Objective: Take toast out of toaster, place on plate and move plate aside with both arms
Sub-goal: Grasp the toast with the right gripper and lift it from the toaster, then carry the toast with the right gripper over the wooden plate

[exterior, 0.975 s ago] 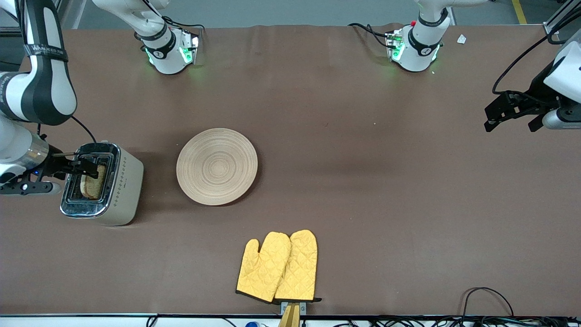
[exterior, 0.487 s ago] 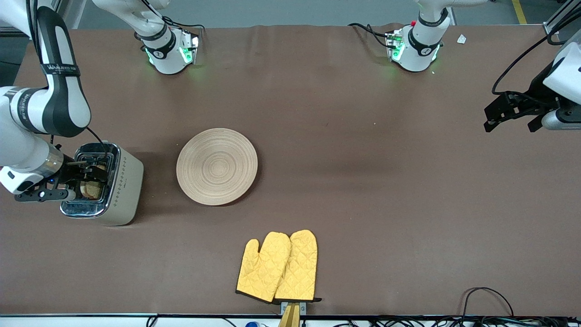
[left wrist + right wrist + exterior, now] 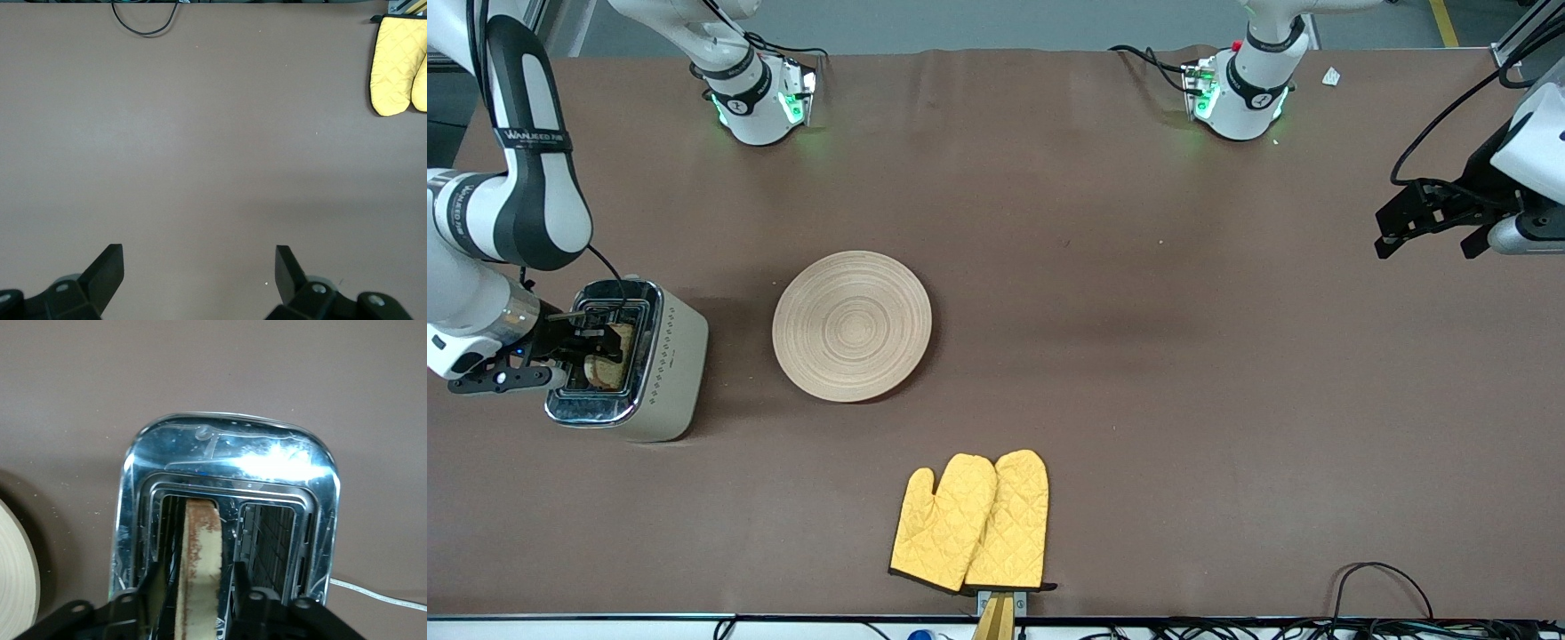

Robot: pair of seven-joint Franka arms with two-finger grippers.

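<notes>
The brown table spread under both my arms, and I take the toaster, standing at the right arm's end of it, as my landmark. My right arm reached down over the toaster, and my left arm waited over the table's other end, well apart from the toaster. The plate lay flat and bare on the table beside the toaster, toward the left arm's end and not touching it. The yellow oven mitts lay side by side, nearer to the front camera than the toaster and well apart from it. The toast stood on edge in one slot of the toaster, its crust rising above the chrome top. My right gripper sat over that slot with one finger on each side of the slice; they were still closing, with a gap left between them and the slice. My left gripper hung with its fingers spread wide apart and nothing between them, only bare table below.
</notes>
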